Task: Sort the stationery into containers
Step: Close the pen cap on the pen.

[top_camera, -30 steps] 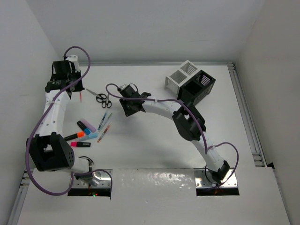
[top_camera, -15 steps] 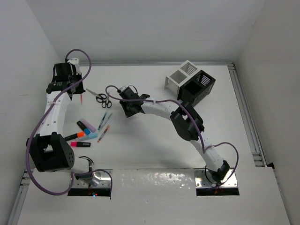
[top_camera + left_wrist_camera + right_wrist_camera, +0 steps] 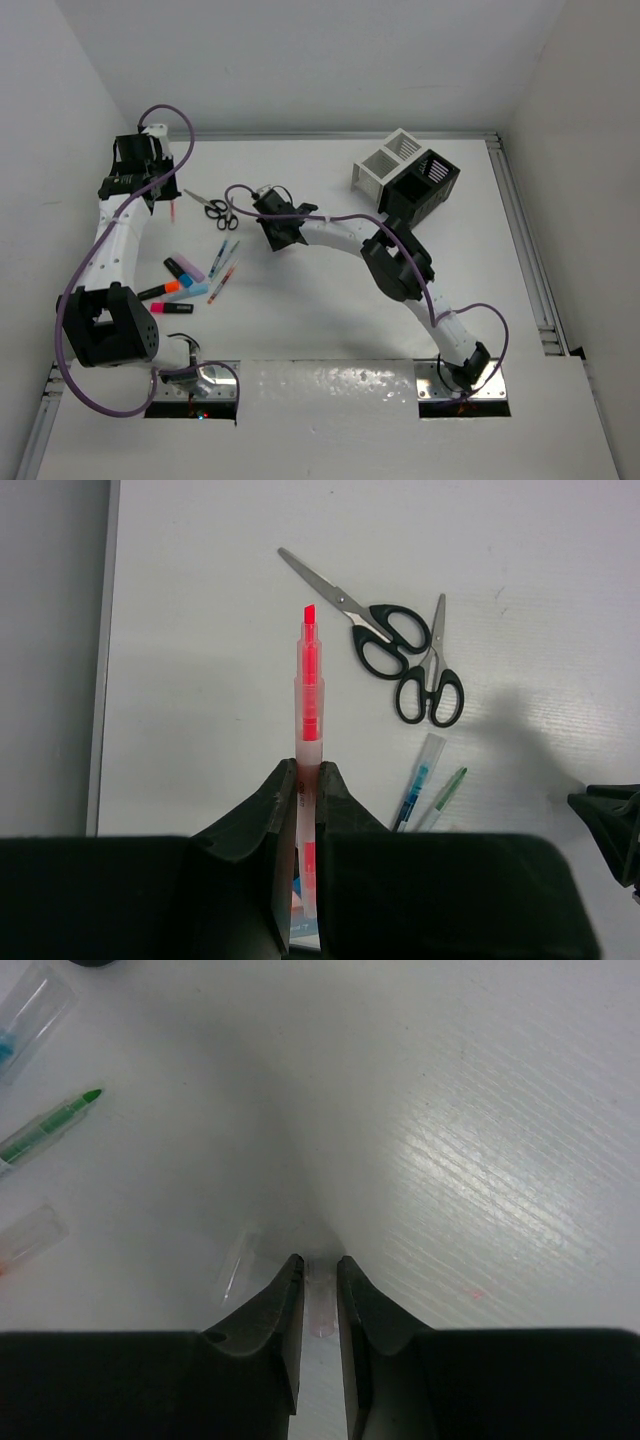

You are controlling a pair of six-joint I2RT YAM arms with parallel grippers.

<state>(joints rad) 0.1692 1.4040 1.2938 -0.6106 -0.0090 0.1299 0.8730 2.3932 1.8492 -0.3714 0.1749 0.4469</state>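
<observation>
Over the last second the right arm's wrist crept a little farther from its base and to the left, nearer the scissors [image 3: 218,209], and its elbow slid left with it. The left arm barely shifted. Neither slatted box, white [image 3: 383,163] or black [image 3: 424,186], had gained anything, so I judged the sorting hardly begun: highlighters [image 3: 180,287] and thin pens [image 3: 224,266] lay loose on the desk [image 3: 330,330], well apart from both boxes.

The left tool [image 3: 308,770] was clamped on a red marker pen [image 3: 309,685], uncapped, gripped low on its barrel. It lay crosswise in the fingers, sticking out on both sides. In the overhead view it showed only as a short red sliver just off the tool, near the far-left corner, apparently above the desk and not touching. The tip fell left of two black-handled scissors [image 3: 392,640], whose blades pointed away from the handles toward the far-left.

The right tool [image 3: 319,1262] had its jaws drawn almost together on a small translucent piece [image 3: 321,1305], seemingly a clear pen cap, though too faint to be sure. It hovered low over bare desk, with a green pen [image 3: 50,1126] off to one side.

If that piece was the cap, the right arm's drift suggested the two arms meeting to close the marker before it went into a box.
</observation>
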